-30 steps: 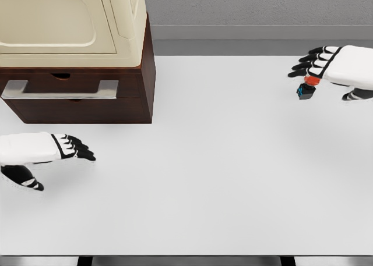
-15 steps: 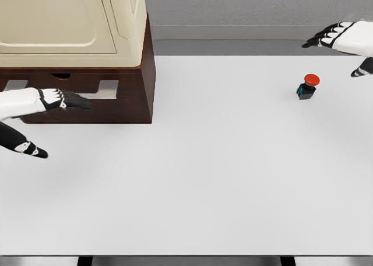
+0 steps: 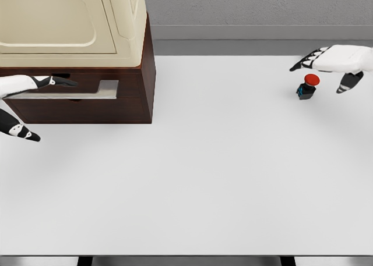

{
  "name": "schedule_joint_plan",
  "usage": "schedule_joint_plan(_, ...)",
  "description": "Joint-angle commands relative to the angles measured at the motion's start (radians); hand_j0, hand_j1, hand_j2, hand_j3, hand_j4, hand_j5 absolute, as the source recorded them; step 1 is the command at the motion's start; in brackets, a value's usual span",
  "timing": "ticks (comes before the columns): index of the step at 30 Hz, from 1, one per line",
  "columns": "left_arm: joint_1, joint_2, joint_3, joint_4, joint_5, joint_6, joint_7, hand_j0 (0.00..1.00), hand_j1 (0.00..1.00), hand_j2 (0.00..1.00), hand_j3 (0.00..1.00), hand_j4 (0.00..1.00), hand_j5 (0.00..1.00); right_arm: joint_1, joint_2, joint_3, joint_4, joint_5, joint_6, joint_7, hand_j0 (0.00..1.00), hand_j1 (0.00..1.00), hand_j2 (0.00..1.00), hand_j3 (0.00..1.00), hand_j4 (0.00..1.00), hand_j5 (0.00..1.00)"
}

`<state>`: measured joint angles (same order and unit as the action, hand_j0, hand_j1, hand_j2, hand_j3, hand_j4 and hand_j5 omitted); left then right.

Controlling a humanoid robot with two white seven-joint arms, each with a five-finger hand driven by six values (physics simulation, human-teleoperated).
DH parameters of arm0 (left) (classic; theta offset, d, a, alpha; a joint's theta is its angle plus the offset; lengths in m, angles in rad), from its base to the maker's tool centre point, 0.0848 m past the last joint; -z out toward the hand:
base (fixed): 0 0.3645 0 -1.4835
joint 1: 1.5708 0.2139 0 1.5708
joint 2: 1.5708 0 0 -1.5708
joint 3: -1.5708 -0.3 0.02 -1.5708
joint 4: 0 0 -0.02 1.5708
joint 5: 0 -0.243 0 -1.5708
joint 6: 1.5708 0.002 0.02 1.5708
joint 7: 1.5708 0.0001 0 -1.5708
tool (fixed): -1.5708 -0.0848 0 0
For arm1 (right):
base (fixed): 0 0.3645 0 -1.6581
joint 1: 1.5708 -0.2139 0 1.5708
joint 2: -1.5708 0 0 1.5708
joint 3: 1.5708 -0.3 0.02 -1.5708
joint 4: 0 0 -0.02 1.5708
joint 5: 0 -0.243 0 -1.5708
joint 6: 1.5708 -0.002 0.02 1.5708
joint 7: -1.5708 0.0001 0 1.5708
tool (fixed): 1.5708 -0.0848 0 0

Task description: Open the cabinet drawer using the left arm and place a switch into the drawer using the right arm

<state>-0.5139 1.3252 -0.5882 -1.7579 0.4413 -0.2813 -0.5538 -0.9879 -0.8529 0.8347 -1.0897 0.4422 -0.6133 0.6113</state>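
White table (image 3: 204, 178), grey wall (image 3: 256, 7) behind, brown cabinet (image 3: 134, 97) far left.

Left hand (image 3: 26, 82) seemingly spread at far left; right hand (image 3: 335, 59) open.

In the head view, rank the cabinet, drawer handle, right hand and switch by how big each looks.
1. Cabinet, partly cut off at the left edge.
2. Drawer handle, long but thin, partly covered by the left hand.
3. Right hand, cut off by the frame, so its rank against the handle is unsure.
4. Switch, clearly smallest.
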Motion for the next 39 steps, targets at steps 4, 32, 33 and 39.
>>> schedule_joint_plan(4,-0.002,-0.003,0.001,0.002,-0.01,0.051,0.0,1.0,1.0,1.0,1.0,1.0,1.0,-0.014,0.031,0.018,0.086,0.0,0.002,0.0,1.0,1.0,1.0,1.0,1.0,1.0)
schedule_joint_plan(32,-0.003,-0.032,-0.051,0.018,-0.049,0.105,-0.049,1.0,1.0,1.0,1.0,1.0,1.0,-0.109,0.212,0.041,0.381,0.121,0.002,0.0,1.0,1.0,1.0,1.0,1.0,1.0)
schedule_joint_plan(33,-0.003,-0.031,-0.051,0.018,-0.049,0.093,-0.057,1.0,1.0,1.0,1.0,1.0,1.0,-0.109,0.213,0.043,0.389,0.122,0.002,0.0,1.0,1.0,1.0,1.0,1.0,1.0)
schedule_joint_plan(39,-0.005,-0.012,-0.078,0.017,-0.044,0.056,-0.057,1.0,1.0,1.0,1.0,1.0,1.0,-0.11,0.229,0.055,0.433,0.138,0.002,0.0,1.0,1.0,1.0,1.0,1.0,1.0)
